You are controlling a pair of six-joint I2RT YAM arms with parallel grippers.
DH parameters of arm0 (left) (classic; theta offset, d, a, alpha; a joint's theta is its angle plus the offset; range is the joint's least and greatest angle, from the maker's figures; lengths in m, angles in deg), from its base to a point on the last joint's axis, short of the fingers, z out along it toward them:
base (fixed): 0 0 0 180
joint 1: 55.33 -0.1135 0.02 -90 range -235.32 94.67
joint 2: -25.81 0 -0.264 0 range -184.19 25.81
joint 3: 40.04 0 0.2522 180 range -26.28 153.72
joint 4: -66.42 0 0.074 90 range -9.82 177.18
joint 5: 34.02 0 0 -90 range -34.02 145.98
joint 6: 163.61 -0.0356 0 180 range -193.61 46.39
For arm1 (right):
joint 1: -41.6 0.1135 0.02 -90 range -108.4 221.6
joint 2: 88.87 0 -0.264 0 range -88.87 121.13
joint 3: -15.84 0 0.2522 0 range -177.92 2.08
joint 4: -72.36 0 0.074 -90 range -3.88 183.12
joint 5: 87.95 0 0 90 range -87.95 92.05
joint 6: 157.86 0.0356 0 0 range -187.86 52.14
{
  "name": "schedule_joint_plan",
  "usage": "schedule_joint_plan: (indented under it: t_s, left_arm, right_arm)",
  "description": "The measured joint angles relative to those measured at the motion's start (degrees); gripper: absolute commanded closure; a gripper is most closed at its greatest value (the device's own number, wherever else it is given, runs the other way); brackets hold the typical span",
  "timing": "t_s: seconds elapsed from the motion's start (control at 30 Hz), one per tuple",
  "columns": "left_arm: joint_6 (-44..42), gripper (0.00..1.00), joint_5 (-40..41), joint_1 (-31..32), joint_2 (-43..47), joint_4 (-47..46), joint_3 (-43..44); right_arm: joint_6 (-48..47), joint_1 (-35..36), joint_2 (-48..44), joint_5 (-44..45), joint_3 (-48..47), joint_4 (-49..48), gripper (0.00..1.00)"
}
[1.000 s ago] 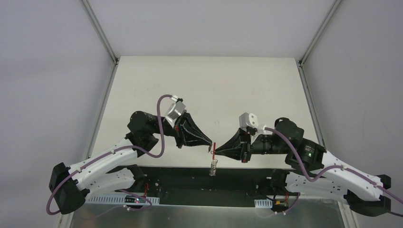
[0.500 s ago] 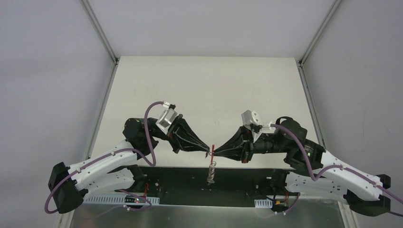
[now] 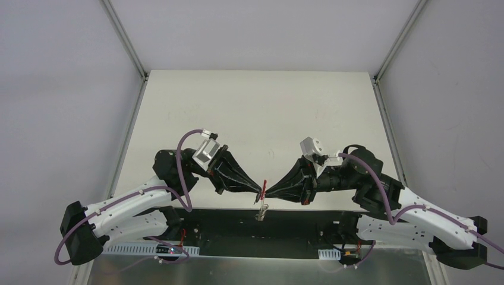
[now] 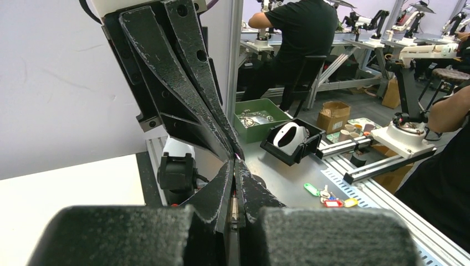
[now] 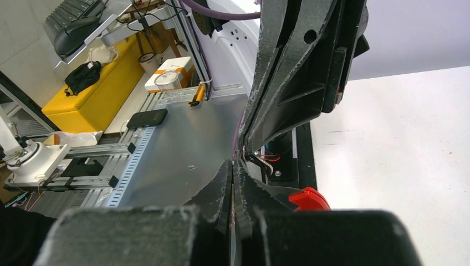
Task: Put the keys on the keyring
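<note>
The key [image 4: 234, 208], seemingly pinched in the closed left hand [image 3: 259, 190], could be knocked loose against the keyring [image 3: 261, 210] clamped in the right hand [image 3: 267, 192].

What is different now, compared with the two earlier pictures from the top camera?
The left gripper moved toward the near side, so its tip now meets the tip of the right gripper. The keyring hanging from the right gripper swung slightly to the left. Unchanged: both grippers shut, the right one holding the keyring, nothing let go.
</note>
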Motion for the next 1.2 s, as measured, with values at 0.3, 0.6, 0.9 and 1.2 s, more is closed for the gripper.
schedule_joint_plan:
  t_s: [0.3, 0.6, 0.9, 1.2]
  left_arm:
    - [0.07, 1.0, 0.0, 0.44, 0.33, -0.44, 0.0]
    - [0.13, 1.0, 0.0, 1.11, 0.72, -1.27, 0.0]
    - [0.76, 1.0, -0.02, 1.49, 0.74, -1.46, 0.0]
    - [1.2, 1.0, -0.15, 2.01, 0.39, -1.53, 0.0]
  right_arm:
    - [1.07, 0.0, 0.61, -0.96, 0.0, -1.16, 1.0]
    - [1.44, 0.04, 0.81, -2.4, 0.0, -1.36, 1.0]
    - [1.44, 0.07, 1.51, -3.85, 0.0, -1.68, 1.0]
    - [1.42, 0.07, 2.19, -4.46, 0.0, -2.05, 1.0]
